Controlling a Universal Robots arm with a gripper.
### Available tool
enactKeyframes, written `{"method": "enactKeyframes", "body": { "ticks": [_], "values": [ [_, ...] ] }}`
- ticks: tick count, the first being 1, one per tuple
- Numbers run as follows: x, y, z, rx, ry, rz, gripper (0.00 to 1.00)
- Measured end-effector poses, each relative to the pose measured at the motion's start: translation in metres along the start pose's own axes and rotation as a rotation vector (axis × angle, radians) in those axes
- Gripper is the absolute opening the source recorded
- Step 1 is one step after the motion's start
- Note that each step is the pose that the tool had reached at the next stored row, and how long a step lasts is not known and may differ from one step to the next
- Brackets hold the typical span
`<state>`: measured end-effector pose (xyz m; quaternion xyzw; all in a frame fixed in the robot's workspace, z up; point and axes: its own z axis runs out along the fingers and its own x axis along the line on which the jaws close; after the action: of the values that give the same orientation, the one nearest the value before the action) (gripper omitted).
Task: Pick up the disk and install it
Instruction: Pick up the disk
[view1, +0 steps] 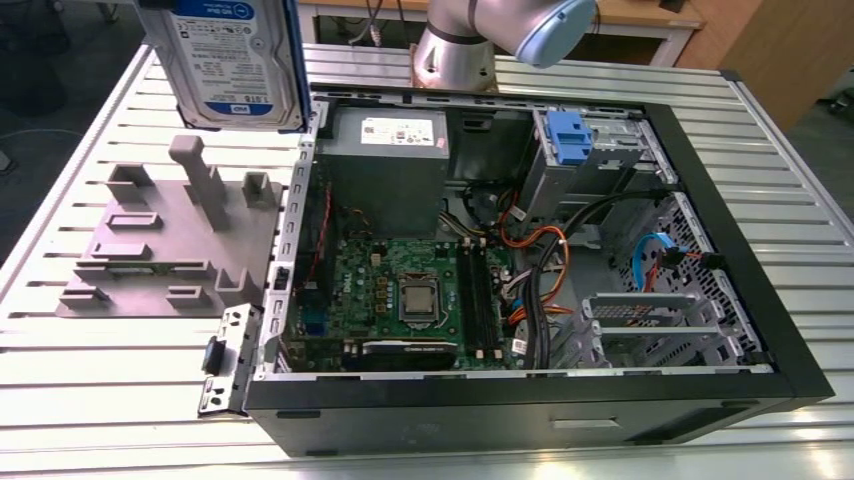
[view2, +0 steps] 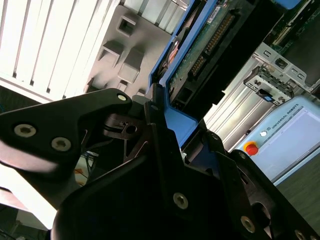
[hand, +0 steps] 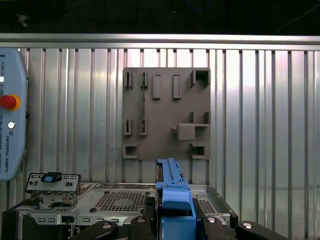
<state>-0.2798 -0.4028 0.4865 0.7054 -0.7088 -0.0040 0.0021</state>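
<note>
- Position: the disk (view1: 238, 65) hangs in the air at the exterior view's left. Its label faces that camera. It is above the grey fixture plate (view1: 160, 240) and just outside the wall of the open computer case (view1: 747, 210).
- Grip: in the second wrist view the gripper (view2: 175, 120) is clamped on the disk, with its black fingers closed against the blue side rails.
- Handling: I judge the disk rigid, dense for its size and sensitive to shock. Its metal faces look smooth, so the plastic rails offer the surer hold. The circuit board on its underside, seen in the second wrist view, is no place for pressure.
- Edges: the case wall, the grey power supply (view1: 387, 140) and the drive cage with its blue latch (view1: 567, 135) all present hard metal rims.
- Open room: the air above the case is free. Inside, the orange and black cables (view1: 534, 250) crowd the space beside the cage, so I judge clearance there tight.
</note>
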Motion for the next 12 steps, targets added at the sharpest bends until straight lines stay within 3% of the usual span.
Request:
{"method": "enactKeyframes", "body": {
  "ticks": [12],
  "values": [
    [0.0,-0.0038,0.0,0.0,0.0,0.0,0.36]
  ]
}}
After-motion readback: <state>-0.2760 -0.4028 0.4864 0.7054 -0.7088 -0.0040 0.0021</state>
